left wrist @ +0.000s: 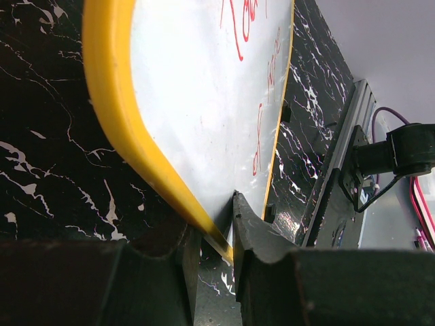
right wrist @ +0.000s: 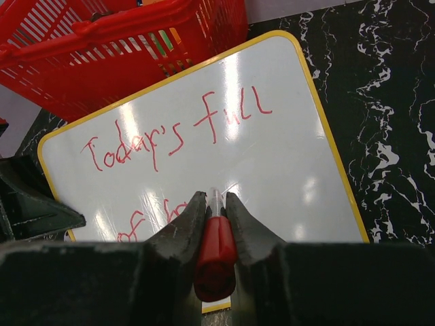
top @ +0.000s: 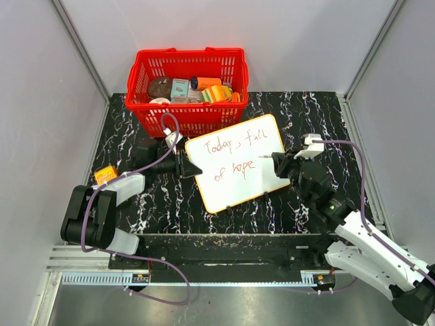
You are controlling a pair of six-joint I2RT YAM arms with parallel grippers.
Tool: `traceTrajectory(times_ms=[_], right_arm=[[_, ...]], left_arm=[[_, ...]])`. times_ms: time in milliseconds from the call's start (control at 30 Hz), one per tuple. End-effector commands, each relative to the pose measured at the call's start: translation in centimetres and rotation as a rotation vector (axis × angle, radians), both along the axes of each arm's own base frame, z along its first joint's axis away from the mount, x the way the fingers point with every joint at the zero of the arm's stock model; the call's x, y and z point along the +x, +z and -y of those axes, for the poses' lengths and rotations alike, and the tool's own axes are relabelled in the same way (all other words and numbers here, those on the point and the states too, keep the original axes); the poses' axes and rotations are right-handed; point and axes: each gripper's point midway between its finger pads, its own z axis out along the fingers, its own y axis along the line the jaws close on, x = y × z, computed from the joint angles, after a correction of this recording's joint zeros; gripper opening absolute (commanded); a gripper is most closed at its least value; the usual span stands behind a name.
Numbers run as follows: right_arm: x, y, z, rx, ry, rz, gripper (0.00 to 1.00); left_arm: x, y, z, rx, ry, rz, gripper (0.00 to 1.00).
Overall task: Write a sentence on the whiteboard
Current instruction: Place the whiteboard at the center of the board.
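White rectangular yellow-rimmed whiteboard (top: 234,191) is held tilted over the black marbled table (top: 129,125) by the red plastic basket (top: 187,117). Left jaws pinch its left edge. Right jaws clamp a red marker (right wrist: 216,255) with its tip below "full" in the red handwritten sentence (right wrist: 136,146).

Red sentence (top: 221,145), white yellow-rimmed whiteboard (top: 231,191)

1. Robot lab test cell.
2. Plain pale grey wall panels (top: 41,81) in bare aluminium frame rails (top: 81,49) box in a black, white-veined marble-pattern tabletop (top: 326,115).
3. Black-and-white left robot arm (top: 102,210) and right robot arm (top: 370,238) bolted at the near edge.
4. Staged props: red plastic mesh basket (top: 190,115), flat white yellow-rimmed whiteboard (top: 238,190).
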Motion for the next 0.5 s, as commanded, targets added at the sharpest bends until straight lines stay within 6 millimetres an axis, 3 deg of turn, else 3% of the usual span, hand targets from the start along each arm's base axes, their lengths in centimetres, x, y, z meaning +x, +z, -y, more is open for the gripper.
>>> traceTrajectory(times_ms=[0, 167, 433, 467], right_arm=[[0.1, -0.4, 0.3, -0.007, -0.013, -0.005, 0.0], [-0.2, -1.0, 0.3, -0.004, -0.007, -0.022, 0.0], [-0.8, -1.5, 0.1, 0.002, 0.018, -0.042, 0.0], [-0.9, -1.6, 0.1, 0.004, 0.022, -0.046, 0.0]], left_arm=[[0.5, -2.4, -0.4, 0.11, 0.008, 0.059, 0.04], [0.5, -2.2, -0.5, 0.112, 0.013, 0.072, 0.15], [0.6, -1.2, -0.6, 0.108, 0.033, 0.123, 0.45], [0.7, -1.0, -0.7, 0.11, 0.04, 0.133, 0.53]])
